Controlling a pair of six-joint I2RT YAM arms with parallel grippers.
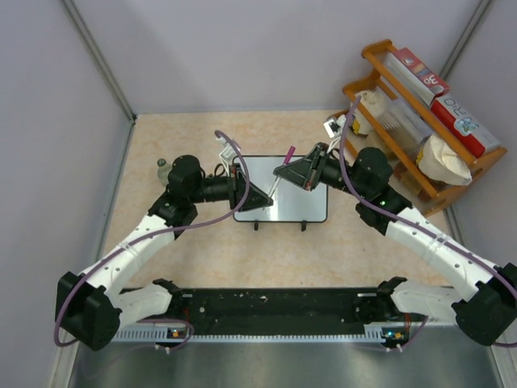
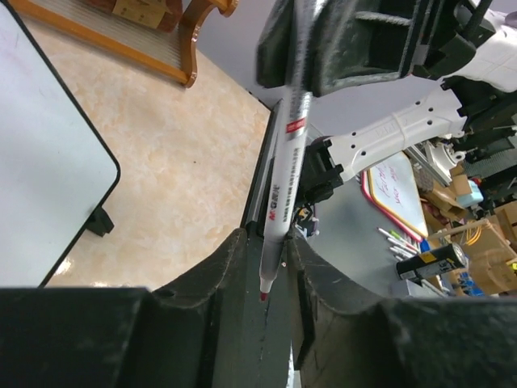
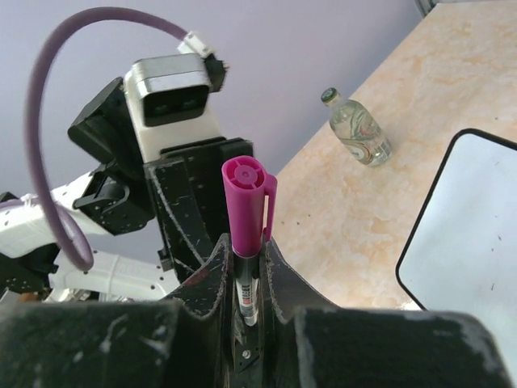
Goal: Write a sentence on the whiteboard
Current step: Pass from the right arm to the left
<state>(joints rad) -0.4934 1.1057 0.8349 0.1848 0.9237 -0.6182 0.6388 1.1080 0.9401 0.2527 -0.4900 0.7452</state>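
Note:
The whiteboard (image 1: 283, 202) lies mid-table, black-framed; its face shows no writing, so the sentence is not in view. It also shows in the left wrist view (image 2: 40, 162) and the right wrist view (image 3: 477, 234). My right gripper (image 1: 287, 171) (image 3: 245, 246) is shut on the marker (image 3: 246, 206), which has its magenta cap on the rear end (image 1: 288, 152). The marker (image 2: 283, 178) slants down over the board's middle. Its bare magenta tip sits between the fingers of my left gripper (image 1: 258, 200) (image 2: 266, 238). Those jaws stand narrowly apart, with a small gap on one side.
A wooden rack (image 1: 420, 137) with boxes and bags stands at the back right. A small glass bottle (image 1: 162, 168) (image 3: 359, 129) stands left of the board. Grey walls close in the table's left and back. A pink-framed board (image 2: 396, 190) and loose pens lie off the table.

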